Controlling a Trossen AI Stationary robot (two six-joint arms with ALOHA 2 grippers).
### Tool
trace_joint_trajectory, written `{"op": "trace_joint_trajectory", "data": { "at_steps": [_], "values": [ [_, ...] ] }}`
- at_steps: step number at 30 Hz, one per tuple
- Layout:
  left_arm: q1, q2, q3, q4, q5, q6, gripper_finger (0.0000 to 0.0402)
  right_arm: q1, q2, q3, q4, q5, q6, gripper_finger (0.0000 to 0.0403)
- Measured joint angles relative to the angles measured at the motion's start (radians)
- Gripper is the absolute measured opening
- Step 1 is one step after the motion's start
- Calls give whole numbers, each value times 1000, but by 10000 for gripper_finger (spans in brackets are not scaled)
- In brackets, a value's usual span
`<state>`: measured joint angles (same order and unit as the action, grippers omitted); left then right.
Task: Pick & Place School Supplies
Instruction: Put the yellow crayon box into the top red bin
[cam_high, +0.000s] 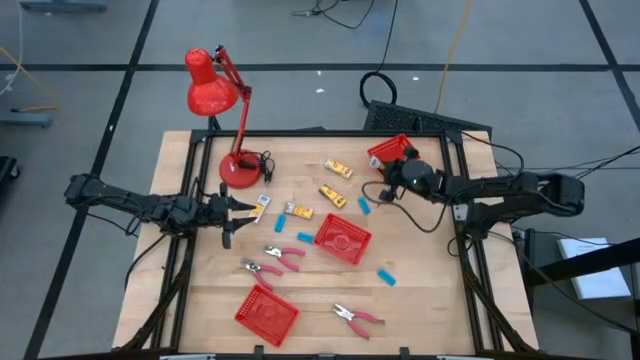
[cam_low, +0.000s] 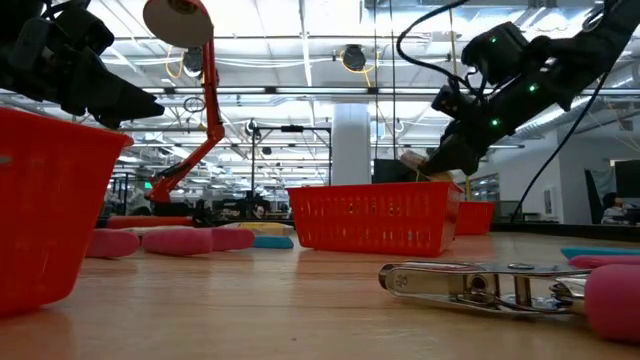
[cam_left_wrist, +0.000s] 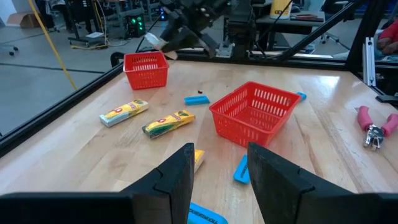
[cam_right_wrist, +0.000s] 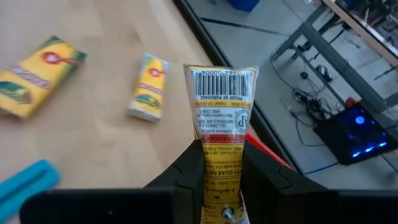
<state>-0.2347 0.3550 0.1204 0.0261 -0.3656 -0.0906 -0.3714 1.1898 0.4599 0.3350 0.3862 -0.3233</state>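
My right gripper (cam_right_wrist: 221, 180) is shut on a yellow-orange packet (cam_right_wrist: 221, 106) and hovers beside the far red basket (cam_high: 393, 152). Its position in the high view is (cam_high: 385, 182). My left gripper (cam_left_wrist: 221, 168) is open and raised over the table's left-middle (cam_high: 240, 208); a yellow packet (cam_left_wrist: 196, 159) lies flat between and beyond its fingers, untouched. Three more packets (cam_high: 338, 169) (cam_high: 332, 196), blue blocks (cam_high: 364, 205) (cam_high: 386, 276) and pink-handled pliers (cam_high: 285, 255) (cam_high: 355, 317) lie flat on the wood. My right gripper pinches the packet between its two fingers (cam_right_wrist: 186, 168) at the end opposite the barcode (cam_right_wrist: 221, 155). The fingers lie along the packet, and its barcode end (cam_right_wrist: 221, 81) sticks out past the fingertips. The arm reaches in from the table's right. The packet is lifted clear (cam_low: 415, 165).
A red desk lamp (cam_high: 225, 100) stands at the far left of the table. A red basket (cam_high: 343, 238) sits mid-table, another (cam_high: 266, 312) near the front edge. A black frame rail (cam_high: 455, 180) borders the table's right side, and cables run behind it.
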Motion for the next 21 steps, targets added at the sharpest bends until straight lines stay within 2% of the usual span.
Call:
{"op": "trace_joint_trajectory", "data": {
  "at_steps": [12,18,21],
  "values": [
    [0,0,0,0,0,0,152,-289,0,0,5,-253,-11,64],
    [0,0,0,0,0,0,152,-358,47,0,4,-338,1,64],
    [0,0,0,0,0,0,152,-364,87,0,5,-339,-2,64]
  ]
}}
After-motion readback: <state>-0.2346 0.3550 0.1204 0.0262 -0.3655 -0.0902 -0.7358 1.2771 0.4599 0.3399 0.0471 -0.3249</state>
